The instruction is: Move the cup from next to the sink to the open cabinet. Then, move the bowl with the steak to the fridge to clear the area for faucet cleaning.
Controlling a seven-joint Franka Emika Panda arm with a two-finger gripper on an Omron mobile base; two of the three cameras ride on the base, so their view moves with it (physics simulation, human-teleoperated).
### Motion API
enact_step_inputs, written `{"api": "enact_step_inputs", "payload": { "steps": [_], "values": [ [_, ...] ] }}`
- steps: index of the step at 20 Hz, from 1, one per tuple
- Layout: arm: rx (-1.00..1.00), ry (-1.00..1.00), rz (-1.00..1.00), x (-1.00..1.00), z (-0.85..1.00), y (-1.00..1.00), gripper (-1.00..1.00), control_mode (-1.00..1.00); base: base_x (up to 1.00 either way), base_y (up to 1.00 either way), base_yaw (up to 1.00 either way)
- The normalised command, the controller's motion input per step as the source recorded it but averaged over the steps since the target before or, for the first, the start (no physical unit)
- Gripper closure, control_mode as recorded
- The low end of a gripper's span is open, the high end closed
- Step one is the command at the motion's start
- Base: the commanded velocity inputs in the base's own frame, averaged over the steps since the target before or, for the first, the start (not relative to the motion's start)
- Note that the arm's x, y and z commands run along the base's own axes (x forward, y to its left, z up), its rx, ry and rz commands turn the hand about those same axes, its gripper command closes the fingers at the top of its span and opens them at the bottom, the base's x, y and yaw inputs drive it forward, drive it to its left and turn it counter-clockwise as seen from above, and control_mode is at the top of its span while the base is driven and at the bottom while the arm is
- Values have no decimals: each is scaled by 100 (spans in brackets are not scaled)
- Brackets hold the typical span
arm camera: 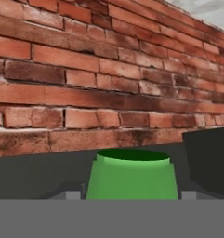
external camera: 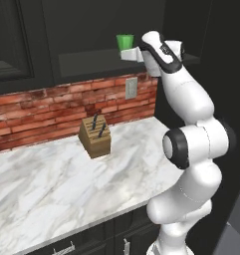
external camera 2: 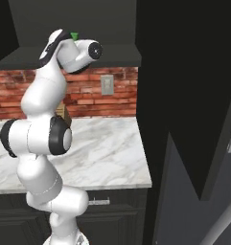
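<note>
The cup (external camera: 125,42) is held upright in the air in front of the open cabinet (external camera: 91,59), above the brick backsplash (external camera: 57,102), with the hand (external camera: 133,54) right at its base; in the right base view just a green sliver of the cup (external camera 2: 74,35) peeks over the arm's wrist. In the hand view the cup (arm camera: 131,174) stands between the finger tips, its lower part hidden behind the grey band of the gripper. Well below the cabinet, a knife block (external camera: 95,137) stands on the marble bench (external camera: 66,184), mostly hidden behind the arm in the right base view.
</note>
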Motion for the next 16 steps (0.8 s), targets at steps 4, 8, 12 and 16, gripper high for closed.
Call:
{"api": "enact_step_inputs", "payload": {
  "steps": [4,8,12,16],
  "values": [
    [-5,-6,0,29,-44,0,100,-100,0,0,0],
    [-8,-18,0,43,-28,2,100,-100,0,0,0],
    [-10,-23,-1,57,-40,5,100,-100,0,0,0],
    [1,-1,-1,65,-29,0,100,-100,0,0,0]
  ]
}}
